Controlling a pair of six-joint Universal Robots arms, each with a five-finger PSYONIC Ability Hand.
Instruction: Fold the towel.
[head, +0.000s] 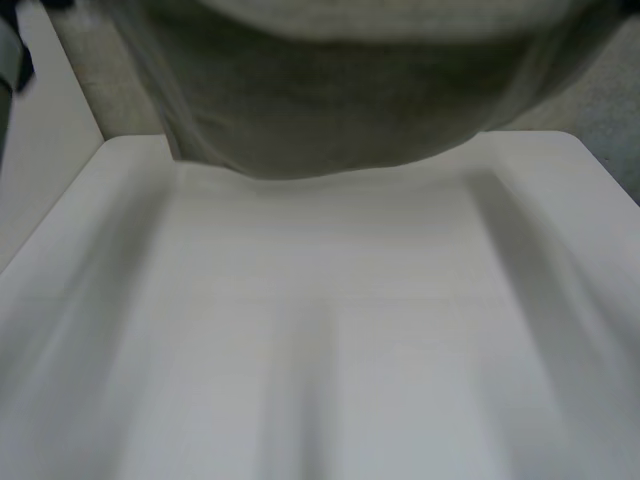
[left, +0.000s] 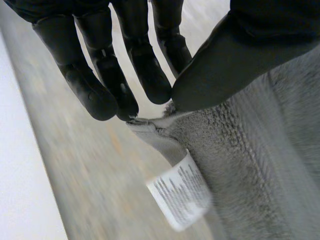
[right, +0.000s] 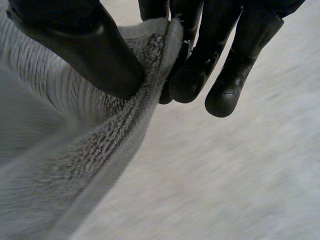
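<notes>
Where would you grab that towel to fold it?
At its top corners, coming in from the edge: the towel hangs limp, so the hem likely holds a pinch. The left hand pinches by the label, the right hand the other corner.

A grey towel (left: 260, 165) of thick terry cloth, its looped pile rough and matt; along its edge runs a flatter woven hem (left: 152, 137), and from it hangs a white label (left: 180, 195) of thin, smooth fabric or paper, finely printed. The left hand (left: 125, 60) and right hand (right: 200, 50) show a black skin, smooth with a dull sheen, faintly scuffed at the fingertips; the white table (head: 330, 330) looks smooth and matt.
</notes>
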